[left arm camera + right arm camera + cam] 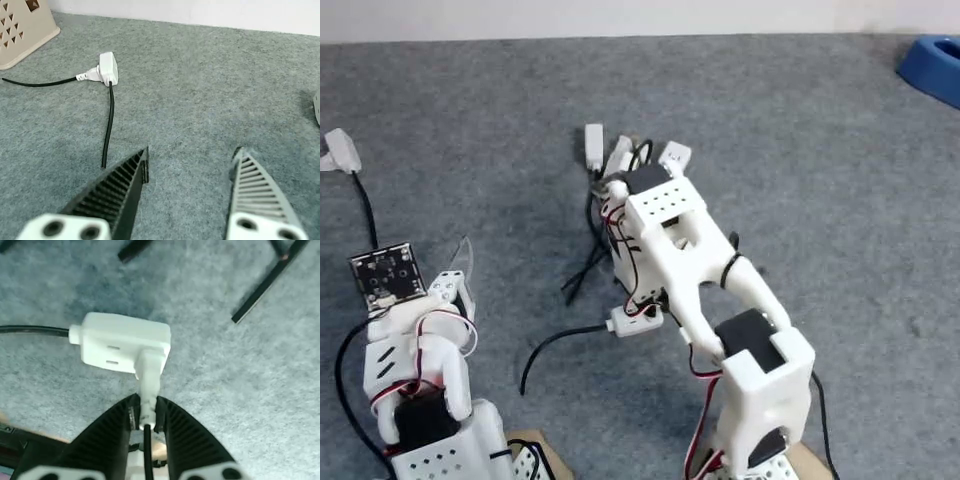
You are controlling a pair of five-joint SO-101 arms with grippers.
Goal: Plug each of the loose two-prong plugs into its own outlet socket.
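My right gripper (147, 406) is clamped on the plug (150, 371), which is nosed against the outlet socket (117, 342) on the carpet (240, 390); I'd push dead straight so the socket doesn't skid; left gripper (192, 152) hangs wide apart.

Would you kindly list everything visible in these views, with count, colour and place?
outlet socket: one, white, on carpet, touching the held plug.
plug: one, white, in right tool.
second socket: one, white, ahead of left tool, black cords attached.
cord-end pieces: three, white, clustered beyond right arm.
basket: one, beige, near second socket.
blue object: one, blue, far corner.
carpet: one, grey, underneath everything.
left tool: one, dark, open above bare carpet.
right tool: one, black, shut on plug.
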